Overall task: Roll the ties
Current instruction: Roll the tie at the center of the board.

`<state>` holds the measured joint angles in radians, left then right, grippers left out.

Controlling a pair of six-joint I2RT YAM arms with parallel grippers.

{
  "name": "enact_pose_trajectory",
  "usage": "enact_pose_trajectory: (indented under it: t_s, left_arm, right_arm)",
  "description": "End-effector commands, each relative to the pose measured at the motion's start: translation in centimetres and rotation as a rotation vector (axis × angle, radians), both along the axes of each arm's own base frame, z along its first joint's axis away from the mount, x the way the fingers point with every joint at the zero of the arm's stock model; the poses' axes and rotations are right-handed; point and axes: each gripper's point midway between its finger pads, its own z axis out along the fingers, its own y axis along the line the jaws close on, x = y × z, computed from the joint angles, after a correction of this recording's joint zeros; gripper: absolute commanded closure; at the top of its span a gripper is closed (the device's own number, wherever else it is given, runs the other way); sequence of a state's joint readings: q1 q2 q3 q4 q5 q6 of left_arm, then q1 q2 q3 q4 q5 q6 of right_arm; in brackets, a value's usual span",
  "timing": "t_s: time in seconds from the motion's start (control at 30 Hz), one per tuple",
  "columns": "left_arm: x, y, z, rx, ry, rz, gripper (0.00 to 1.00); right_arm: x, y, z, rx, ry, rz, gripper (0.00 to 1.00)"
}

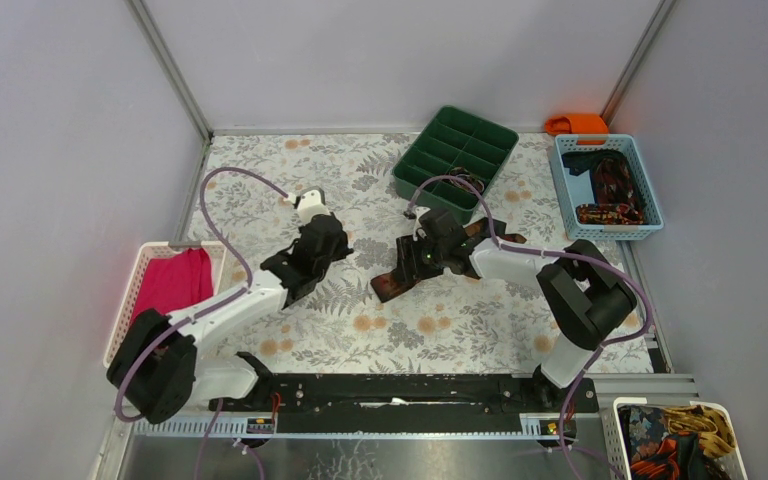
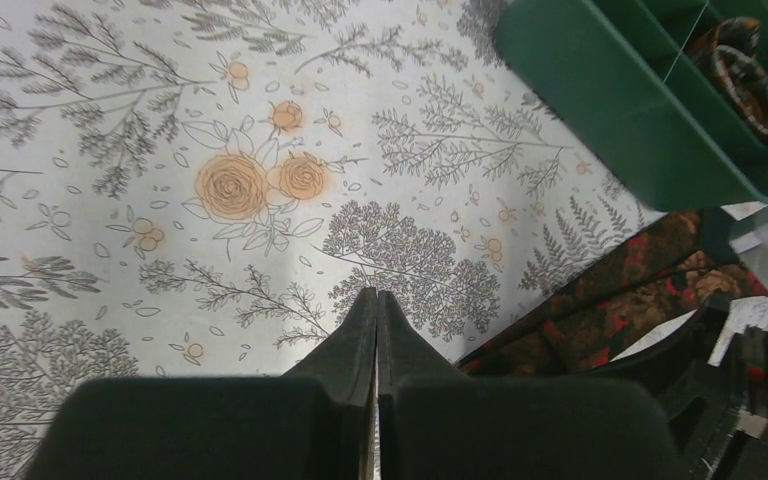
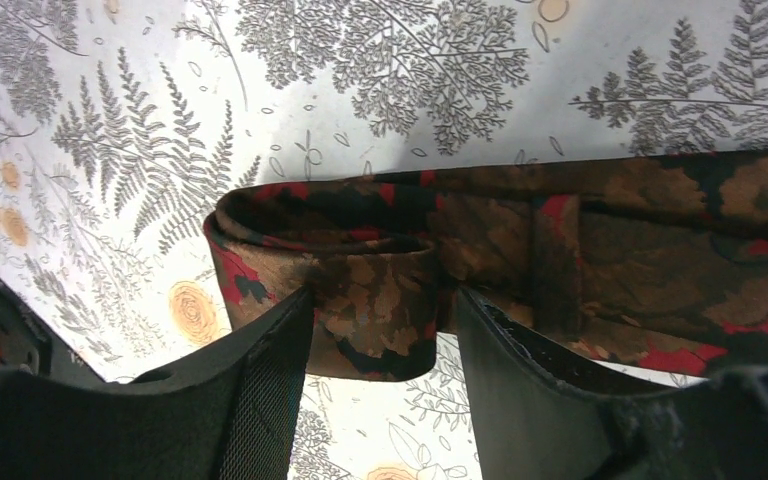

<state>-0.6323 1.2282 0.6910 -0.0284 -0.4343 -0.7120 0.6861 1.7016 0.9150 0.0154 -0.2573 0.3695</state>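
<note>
A dark red-black tie (image 1: 490, 236) with orange-tan patterns lies slanted on the floral table mat; it also shows in the left wrist view (image 2: 630, 300). My right gripper (image 1: 417, 266) sits over its lower left end. In the right wrist view the gripper (image 3: 380, 300) has its jaws part open on both sides of the tie's folded-over end (image 3: 375, 300), not yet gripping it. My left gripper (image 1: 343, 240) is shut and empty (image 2: 376, 295), just left of the tie, over the bare mat.
A green divided tray (image 1: 423, 140) stands behind the tie with a rolled tie (image 2: 745, 75) inside. A blue basket (image 1: 650, 232) at right holds more ties, an orange cloth (image 1: 578, 123) behind it. A white basket (image 1: 143, 262) at left holds magenta cloth. Another basket (image 1: 622, 408) stands near right.
</note>
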Motion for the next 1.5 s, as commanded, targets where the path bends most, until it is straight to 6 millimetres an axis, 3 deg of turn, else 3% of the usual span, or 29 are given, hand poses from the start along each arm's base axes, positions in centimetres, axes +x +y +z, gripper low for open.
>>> enact_pose_trajectory:
  t_s: [0.0,0.1,0.23,0.43,0.63,0.8,1.03,1.47]
  left_arm:
    - [1.4,-1.6,0.0,-0.035,-0.019,-0.035,1.0]
    - [1.3,-1.6,-0.8,-0.036,-0.004,-0.032,1.0]
    - [0.8,-0.7,-0.2,-0.041,-0.021,0.0,1.0]
    - [-0.7,2.7,3.4,-0.053,-0.073,0.121,1.0]
    - [-3.4,5.9,8.7,-0.144,-0.172,0.208,1.0]
    - [-5.4,8.3,11.9,-0.19,-0.246,0.257,1.0]
    - [-6.2,9.0,11.9,-0.176,-0.245,0.258,1.0]
    - [-5.8,8.3,11.2,-0.163,-0.24,0.226,1.0]
  right_arm:
    - [1.4,-1.0,1.2,-0.056,-0.067,-0.027,0.39]
    - [1.4,-0.6,1.7,-0.035,-0.074,-0.02,0.4]
    - [1.7,-0.2,3.5,-0.016,-0.121,-0.02,0.39]
    - [1.7,-0.4,7.7,-0.061,-0.267,-0.044,0.39]
    - [-0.8,0.6,10.2,-0.245,-0.439,-0.024,0.38]
    - [-2.8,2.8,8.8,-0.408,-0.507,0.038,0.37]
    - [-3.5,5.5,4.4,-0.576,-0.503,0.109,0.27]
    - [-2.2,4.3,0.2,-0.751,-0.506,0.07,0.25]
